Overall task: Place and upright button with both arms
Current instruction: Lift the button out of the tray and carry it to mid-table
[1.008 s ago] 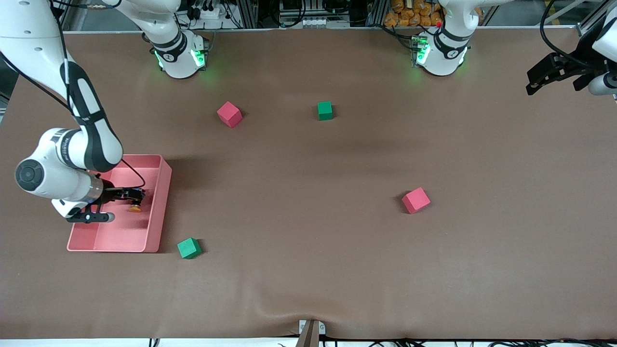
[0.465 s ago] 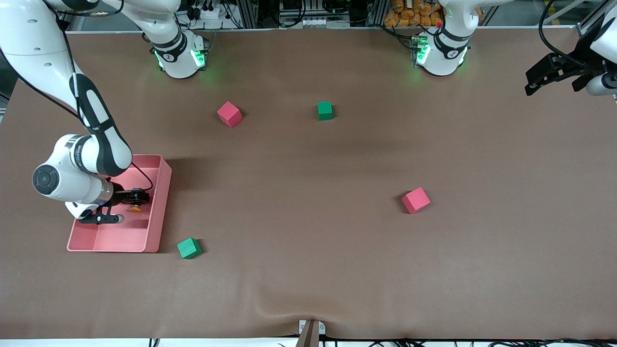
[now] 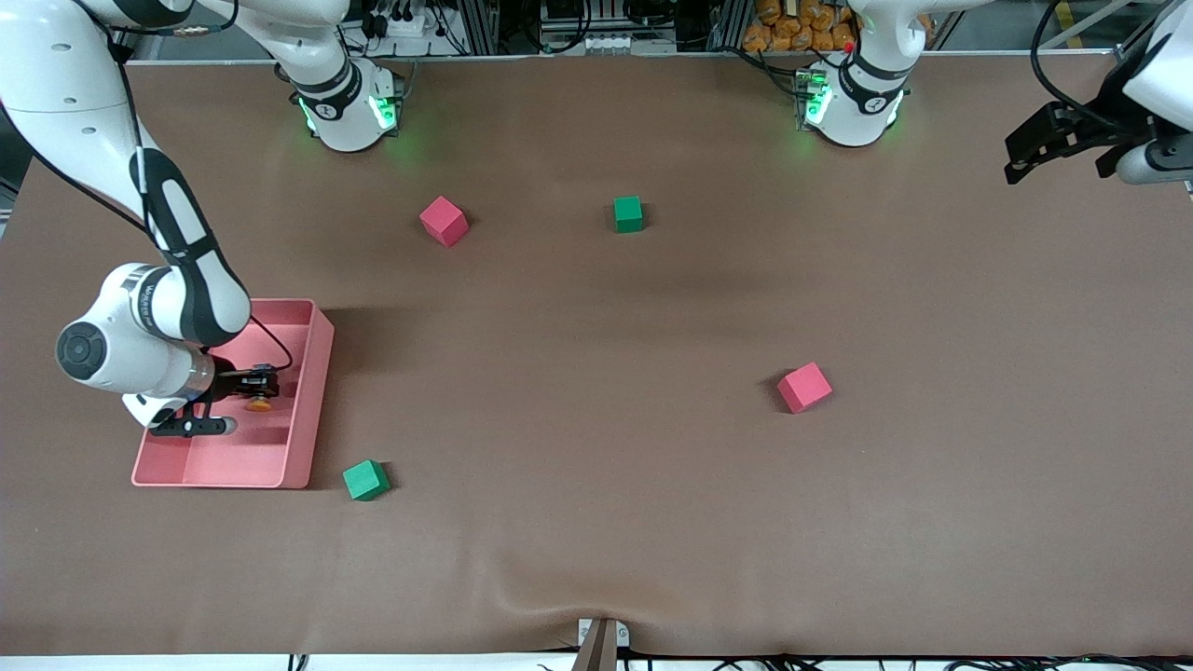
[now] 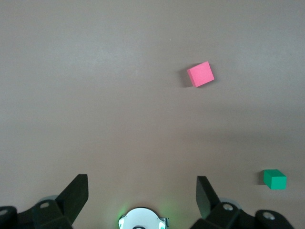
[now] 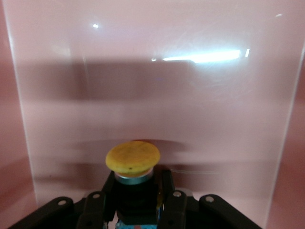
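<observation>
I am holding the right gripper (image 3: 252,391) inside the pink tray (image 3: 312,391), its fingers (image 5: 167,188) clamped on the black body of the button (image 5: 133,158), just under the orange cap. The button looks light, rigid and small; a body grip should resist slipping. The left gripper (image 4: 143,195) is waiting spread wide and empty over the table's left-arm end.

Tray (image 3: 312,391) at the right arm's end of the table (image 3: 596,522), holding the button (image 3: 259,404). One cube (image 3: 365,480) just beside the tray, nearer the front camera; three cubes lie well apart elsewhere.
</observation>
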Available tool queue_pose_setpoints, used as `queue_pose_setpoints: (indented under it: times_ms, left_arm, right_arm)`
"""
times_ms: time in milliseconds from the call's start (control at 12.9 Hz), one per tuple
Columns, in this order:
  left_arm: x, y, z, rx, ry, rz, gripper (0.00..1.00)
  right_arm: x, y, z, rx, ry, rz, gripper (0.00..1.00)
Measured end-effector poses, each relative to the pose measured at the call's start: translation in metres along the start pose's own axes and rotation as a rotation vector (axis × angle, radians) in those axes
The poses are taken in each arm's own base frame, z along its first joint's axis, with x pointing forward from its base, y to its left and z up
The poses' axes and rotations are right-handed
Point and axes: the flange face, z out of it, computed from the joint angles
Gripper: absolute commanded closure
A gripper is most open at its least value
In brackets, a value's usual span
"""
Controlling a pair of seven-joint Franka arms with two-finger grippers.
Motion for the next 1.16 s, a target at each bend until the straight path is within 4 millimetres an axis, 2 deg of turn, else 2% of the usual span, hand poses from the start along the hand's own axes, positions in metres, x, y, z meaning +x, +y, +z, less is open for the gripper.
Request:
queue_pose_setpoints:
  times_ms: [155,310,465,543,698,776,1008,1163]
  left_arm:
    - [0.0,0.001,-0.001,0.0,0.002,0.001,0.0]
    - [0.0,0.0,-0.004,-0.001,0.008,0.0,0.0]
    - [-0.001,-0.001,-0.008,-0.002,0.017,-0.001,0.0]
    - [-0.001,-0.001,-0.008,-0.003,0.018,-0.001,0.0]
    - [-0.001,-0.001,-0.008,-0.003,0.018,-0.002,0.0]
    - [-0.001,-0.002,-0.008,-0.003,0.017,-0.003,0.0]
    - [0.001,-0.002,-0.006,-0.003,0.013,-0.004,0.0]
    - [0.001,-0.002,-0.006,-0.003,0.012,-0.004,0.0]
  right_arm:
    - [0.01,0.001,-0.025,0.013,-0.043,-0.01,1.0]
    - [0.022,-0.003,-0.066,0.031,-0.104,-0.024,1.0]
    - [0.031,-0.019,-0.113,0.045,-0.153,-0.024,1.0]
    - [0.034,-0.035,-0.131,0.048,-0.174,-0.003,1.0]
    - [0.04,-0.087,-0.154,0.037,-0.201,0.051,1.0]
    - [0.043,-0.125,-0.159,0.028,-0.202,0.075,1.0]
    - [0.038,-0.258,-0.162,0.063,-0.198,0.176,1.0]
    - [0.026,-0.341,-0.161,0.06,-0.158,0.155,1.0]
